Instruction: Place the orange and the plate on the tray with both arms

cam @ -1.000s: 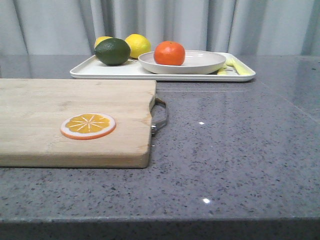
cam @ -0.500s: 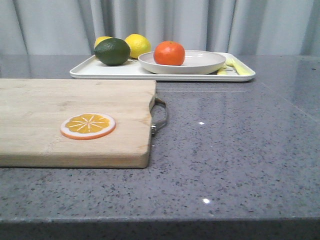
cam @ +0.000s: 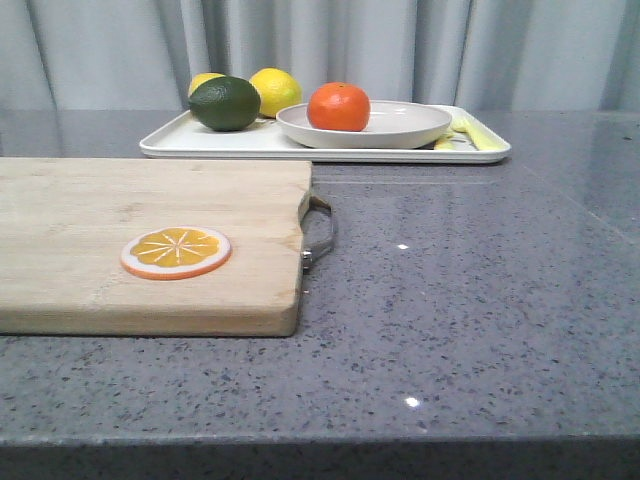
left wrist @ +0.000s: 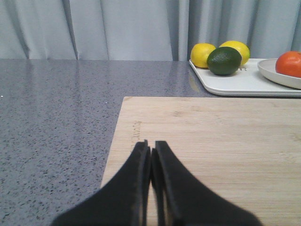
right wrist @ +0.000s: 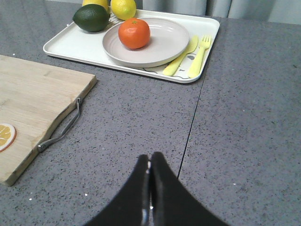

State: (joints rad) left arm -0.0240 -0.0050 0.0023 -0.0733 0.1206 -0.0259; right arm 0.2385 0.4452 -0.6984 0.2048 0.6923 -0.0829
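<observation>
- Cutting board (cam: pixel 150 240): fills the left of the front frame, metal handle (cam: pixel 318 235) on its right edge. Orange slice disc (cam: pixel 176 251) lies flat on it, lower-left of centre.
- Left gripper (left wrist: pixel 150 146): seen only in the left wrist view, bottom centre, over the near edge of the board. Fingers pressed together, nothing between them.
- Tray (cam: pixel 200 140): upper centre of the front frame, at the far side of the grey counter (cam: pixel 460 300), just behind the board.
- On the tray's left part: a dark green lime (cam: pixel 225 103) with two lemons (cam: pixel 275 90) behind it.
- Plate (cam: pixel 410 125): sits on the tray, centre-right of it, just beside the lime.
- Orange (cam: pixel 338 107): rests in the plate, towards its left side.
- Yellow fork (right wrist: pixel 199 56) and knife (right wrist: pixel 181 55): on the tray right of the plate, the knife touching or just beside its rim.
- Right gripper (right wrist: pixel 149 162): seen only in the right wrist view, bottom centre, above bare counter, well apart from the tray. Fingers clenched, holding nothing.
</observation>
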